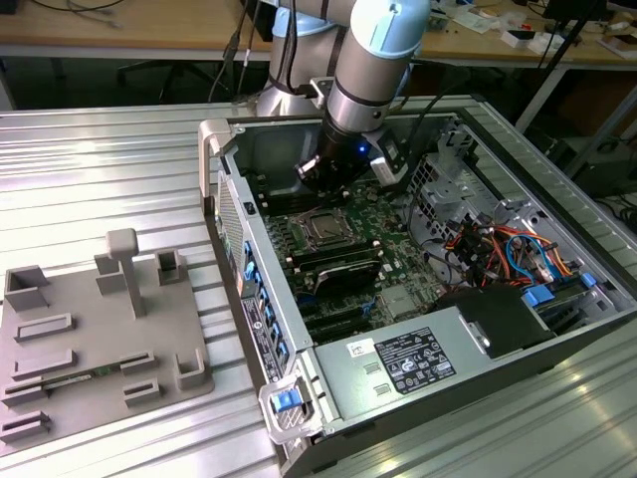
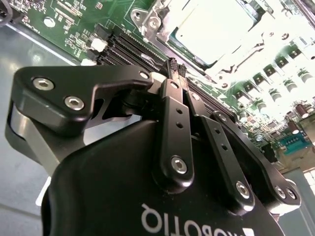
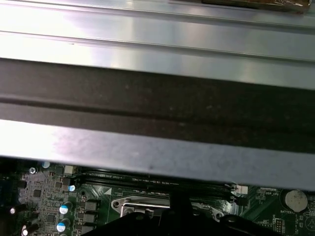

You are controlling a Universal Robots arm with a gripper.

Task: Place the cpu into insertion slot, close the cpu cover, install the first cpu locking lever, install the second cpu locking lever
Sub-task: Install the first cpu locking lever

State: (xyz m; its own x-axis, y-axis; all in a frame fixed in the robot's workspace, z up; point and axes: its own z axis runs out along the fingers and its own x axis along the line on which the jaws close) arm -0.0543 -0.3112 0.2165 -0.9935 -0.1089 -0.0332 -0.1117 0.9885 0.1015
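My claw (image 2: 175, 65), fingers pressed together, hangs inside the open computer case (image 1: 231, 189) near the silver cpu (image 2: 221, 29) seated in the insertion slot (image 1: 308, 229), well apart from the power supply's white printed label (image 1: 413, 360).

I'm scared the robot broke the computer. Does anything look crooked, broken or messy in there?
Nothing stands out. The cpu lies flat and straight in its place on the green board. The parts around it look tidy. The gripper hangs close above the board, shut and holding nothing.
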